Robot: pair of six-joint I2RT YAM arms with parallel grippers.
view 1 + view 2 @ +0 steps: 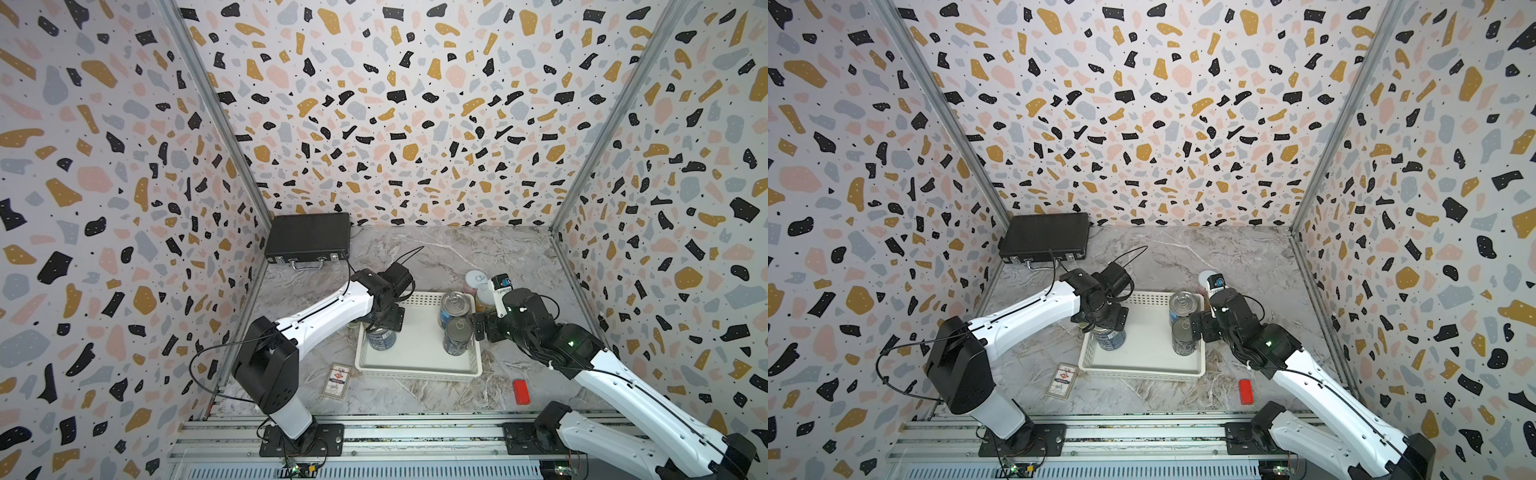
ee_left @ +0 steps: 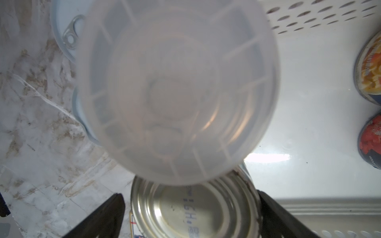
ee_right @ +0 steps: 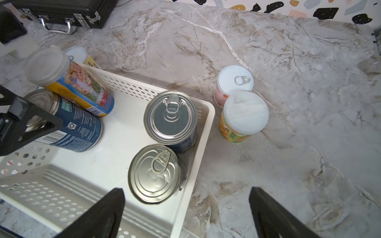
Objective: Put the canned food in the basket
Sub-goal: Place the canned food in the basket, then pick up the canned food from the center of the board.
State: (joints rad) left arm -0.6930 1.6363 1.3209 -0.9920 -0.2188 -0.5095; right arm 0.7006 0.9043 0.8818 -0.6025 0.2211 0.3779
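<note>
Within the basket (image 3: 132,86), three blue tins (image 3: 171,117) stand and a yellow-labelled can (image 3: 78,86) stands beside one. Four pale-topped cans (image 3: 243,115) stand outside on the tabletop (image 3: 288,82). Left tool (image 2: 189,197) straddles that tin, jaws spread; right tool (image 3: 186,191) wide, empty.

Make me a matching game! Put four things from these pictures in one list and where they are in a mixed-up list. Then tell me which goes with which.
Things:
1. black briefcase
2. red block
3. pink-labelled can
4. yellow-labelled can

Places or states:
A. standing upright, at a corner of the basket
B. standing upright right beside the green-labelled can
C. in the back corner of the table
D. alone near the table's front edge

Pairs: 1-C, 2-D, 3-B, 4-A
</note>
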